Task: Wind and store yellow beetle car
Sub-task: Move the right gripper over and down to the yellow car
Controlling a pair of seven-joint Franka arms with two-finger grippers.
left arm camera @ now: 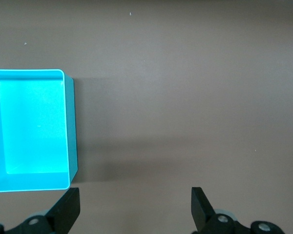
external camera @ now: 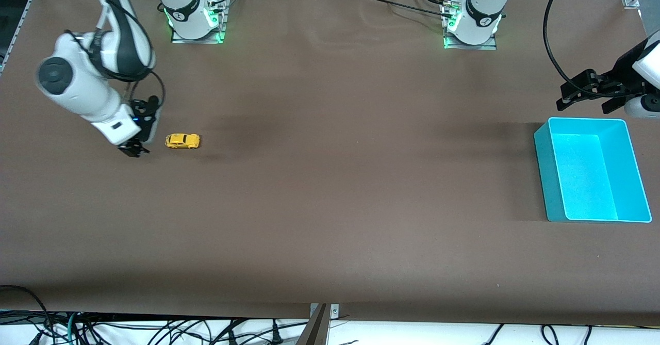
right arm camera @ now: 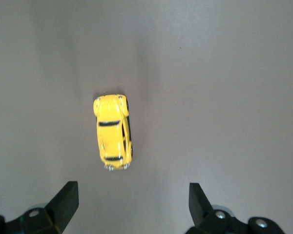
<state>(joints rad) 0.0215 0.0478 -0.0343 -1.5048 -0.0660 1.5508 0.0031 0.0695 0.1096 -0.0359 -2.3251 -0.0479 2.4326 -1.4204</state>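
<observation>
The yellow beetle car stands on its wheels on the brown table at the right arm's end. In the right wrist view the car lies just ahead of the jaws, outside the gap. My right gripper hangs low beside the car, toward the table's end, open and holding nothing. My left gripper hovers open and empty by the farther edge of the turquoise bin at the left arm's end. In the left wrist view its black fingers frame bare table beside the bin.
The turquoise bin has nothing in it. Both arm bases stand along the table's farther edge. Cables hang below the table's near edge. Bare brown tabletop stretches between the car and the bin.
</observation>
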